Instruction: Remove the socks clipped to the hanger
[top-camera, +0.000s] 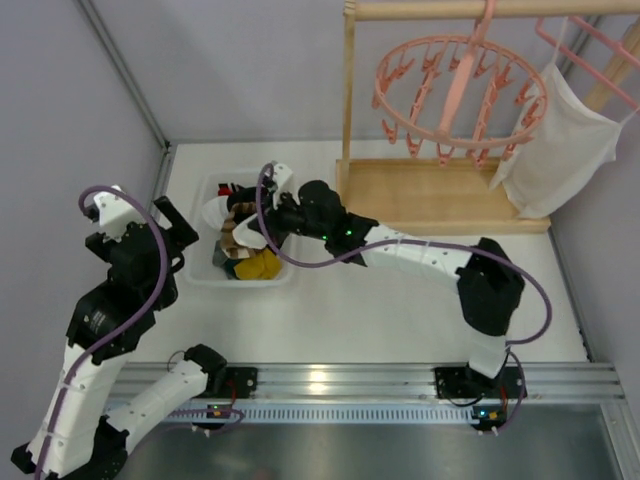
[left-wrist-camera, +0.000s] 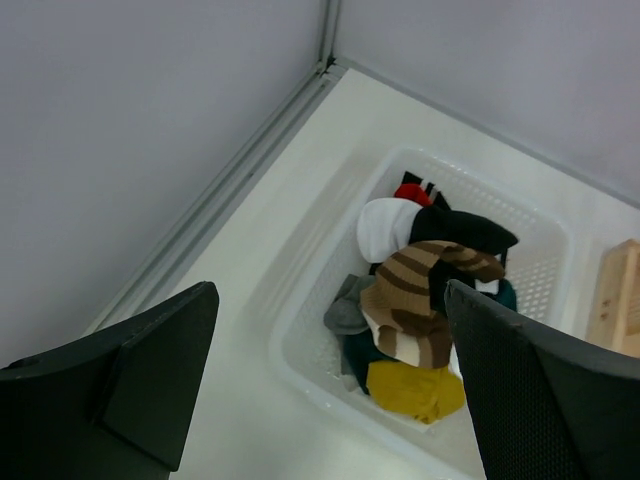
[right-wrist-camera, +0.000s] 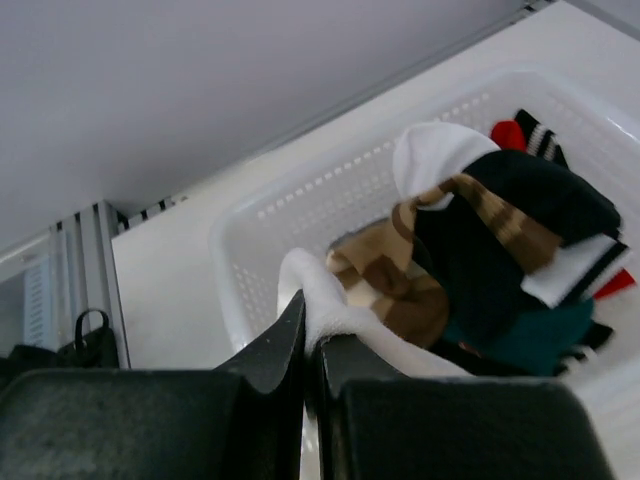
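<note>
My left pincer (left-wrist-camera: 330, 300) hangs spread wide and empty, just short of the white basket (left-wrist-camera: 330, 240) on the worktop (top-camera: 400, 300). The socks (left-wrist-camera: 420, 310) lie heaped in that basket: striped brown, black, white, mustard and teal. My right pincer (right-wrist-camera: 305, 318) is pressed together on a white sock (right-wrist-camera: 345, 325), holding it over the basket. Farther back, the round pink hanger (top-camera: 455, 95) hangs from the wooden rail (top-camera: 450, 10), and I can see no sock on any of its pegs. I judge the unclipping finished; what seems left is letting this sock fall in with the others.
</note>
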